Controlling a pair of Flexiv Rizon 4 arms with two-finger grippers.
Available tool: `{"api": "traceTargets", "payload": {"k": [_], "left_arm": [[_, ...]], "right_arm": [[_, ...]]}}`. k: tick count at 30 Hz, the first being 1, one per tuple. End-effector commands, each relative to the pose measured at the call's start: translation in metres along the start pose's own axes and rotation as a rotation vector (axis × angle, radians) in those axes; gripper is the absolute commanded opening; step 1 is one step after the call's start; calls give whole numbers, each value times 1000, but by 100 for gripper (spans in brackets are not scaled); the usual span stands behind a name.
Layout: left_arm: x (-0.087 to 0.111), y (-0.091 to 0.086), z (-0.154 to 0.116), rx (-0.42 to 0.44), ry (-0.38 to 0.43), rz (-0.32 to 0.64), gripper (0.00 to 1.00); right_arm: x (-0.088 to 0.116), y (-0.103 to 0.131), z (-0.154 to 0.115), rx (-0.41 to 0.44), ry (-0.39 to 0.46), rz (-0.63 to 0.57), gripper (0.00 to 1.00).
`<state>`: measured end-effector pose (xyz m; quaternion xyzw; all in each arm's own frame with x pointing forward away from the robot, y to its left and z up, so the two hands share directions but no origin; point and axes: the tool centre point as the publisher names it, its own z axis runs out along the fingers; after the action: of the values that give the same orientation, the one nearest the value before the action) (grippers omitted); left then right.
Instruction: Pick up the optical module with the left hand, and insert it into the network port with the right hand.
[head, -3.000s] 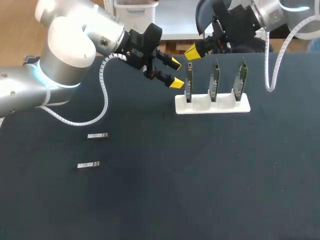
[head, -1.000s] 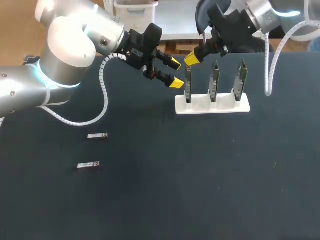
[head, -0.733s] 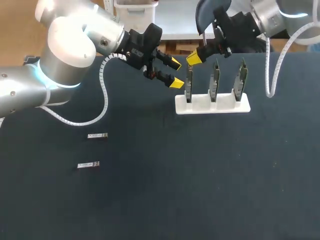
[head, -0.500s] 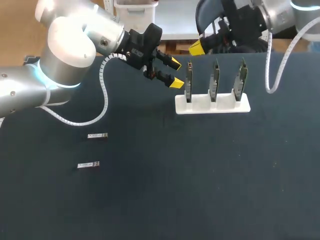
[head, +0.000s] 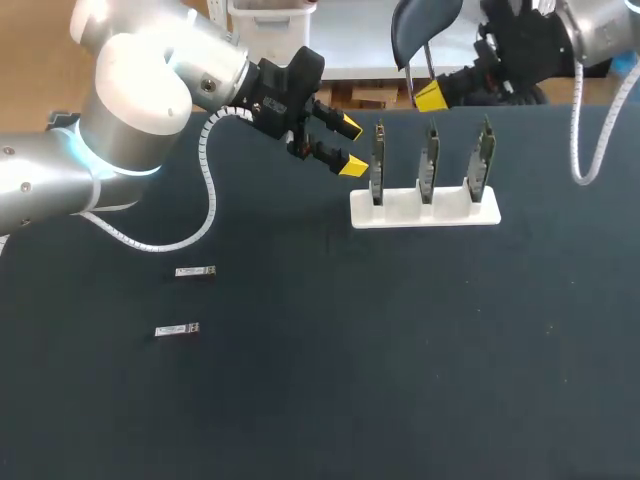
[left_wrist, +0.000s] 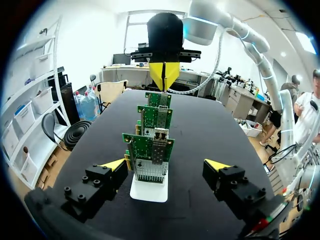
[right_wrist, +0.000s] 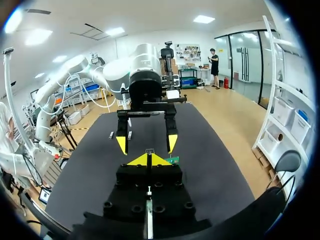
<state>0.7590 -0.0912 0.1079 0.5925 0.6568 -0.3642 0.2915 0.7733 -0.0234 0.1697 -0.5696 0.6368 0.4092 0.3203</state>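
The left gripper (head: 350, 146) hung open just off the left end of the white stand (head: 425, 212), its yellow-tipped fingers spread wide with nothing between them. From that arm's wrist camera, the fingers framed the stand end-on without touching it.

The right gripper (head: 432, 97) hovered behind the stand, clear of it, near the bench's (head: 400, 360) far edge. Its two yellow tips were pressed together into a single wedge, and nothing could be seen held between them.

Three green circuit boards (head: 428, 165) stood upright in the stand's slots, side by side in a row. The board closest to the left gripper carried a silver network port (left_wrist: 159, 149) on the face turned toward that gripper. Whether anything sat inside the port could not be told.

Two small metal modules lay flat on the dark bench, well to the left of the stand and nearer the front edge. The nearer module (head: 195, 271) and the farther module (head: 177, 329) rested apart from each other, and neither was touched by a gripper.
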Motion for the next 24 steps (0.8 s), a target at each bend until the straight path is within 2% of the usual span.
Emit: {"api": "traceTargets", "payload": {"k": [1, 24], "left_arm": [[0, -1, 0, -2, 3, -1, 100], [0, -1, 0, -2, 3, -1, 100]], "right_arm": [[8, 0, -7, -1, 7, 5, 0], [37, -2, -32, -32, 72, 19, 0]]}}
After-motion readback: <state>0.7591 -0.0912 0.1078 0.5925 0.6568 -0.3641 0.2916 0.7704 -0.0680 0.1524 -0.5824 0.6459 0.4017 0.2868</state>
